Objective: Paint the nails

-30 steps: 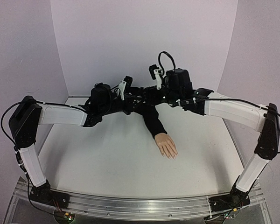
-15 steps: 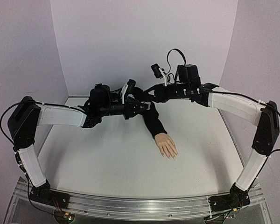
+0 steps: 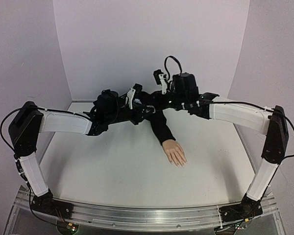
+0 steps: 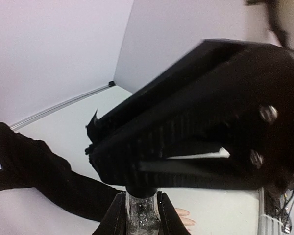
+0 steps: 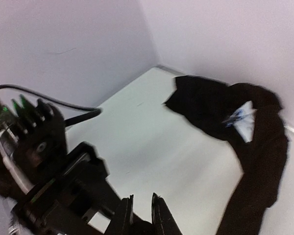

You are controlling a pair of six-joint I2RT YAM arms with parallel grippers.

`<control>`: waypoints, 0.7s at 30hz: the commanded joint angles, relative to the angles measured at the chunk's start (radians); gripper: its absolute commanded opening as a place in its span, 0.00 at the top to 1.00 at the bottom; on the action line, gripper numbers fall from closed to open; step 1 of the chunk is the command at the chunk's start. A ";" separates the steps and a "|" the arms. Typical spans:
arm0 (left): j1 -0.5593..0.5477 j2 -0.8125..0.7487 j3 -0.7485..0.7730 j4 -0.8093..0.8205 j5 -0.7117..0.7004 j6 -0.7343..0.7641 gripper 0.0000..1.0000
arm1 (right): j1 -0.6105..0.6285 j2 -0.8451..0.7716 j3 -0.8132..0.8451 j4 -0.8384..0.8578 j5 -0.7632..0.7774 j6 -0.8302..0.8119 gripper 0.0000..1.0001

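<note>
Beside the black sleeve (image 3: 161, 128), left gripper (image 4: 141, 218) tight around a clear bottle (image 4: 141, 211); right gripper (image 5: 141, 215) state impossible to tell.

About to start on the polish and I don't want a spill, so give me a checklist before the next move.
1. Bottle held by left hand: ok, clamped between its fingers.
2. Right hand gripping anything: cannot tell, something dark sits between its nearly closed fingers.
3. Bottle opened: cannot tell, its top is hidden.
4. Mannequin hand lying on table, nothing touching it: ok.
5. Nails unpainted: cannot tell, too small.
</note>
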 commanded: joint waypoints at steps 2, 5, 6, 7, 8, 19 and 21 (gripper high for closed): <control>0.001 -0.036 0.070 0.019 -0.467 -0.015 1.00 | 0.249 0.034 0.057 -0.053 1.086 0.020 1.00; -0.009 -0.033 0.074 0.015 -0.478 0.006 1.00 | 0.282 0.068 0.140 -0.097 1.074 0.056 1.00; -0.010 -0.039 0.066 0.015 -0.468 0.012 1.00 | 0.281 0.066 0.146 -0.098 1.044 0.058 1.00; -0.012 -0.047 0.055 0.017 -0.456 0.018 1.00 | 0.280 0.061 0.148 -0.098 1.008 0.055 1.00; -0.013 -0.058 0.036 0.024 -0.438 0.024 1.00 | 0.278 0.053 0.149 -0.096 0.954 0.039 1.00; -0.014 -0.172 -0.136 0.087 -0.022 0.059 1.00 | 0.041 -0.084 0.068 -0.096 -0.192 -0.040 0.38; -0.013 -0.179 -0.148 0.100 0.019 0.048 1.00 | 0.008 -0.075 0.071 -0.094 -0.292 -0.037 0.39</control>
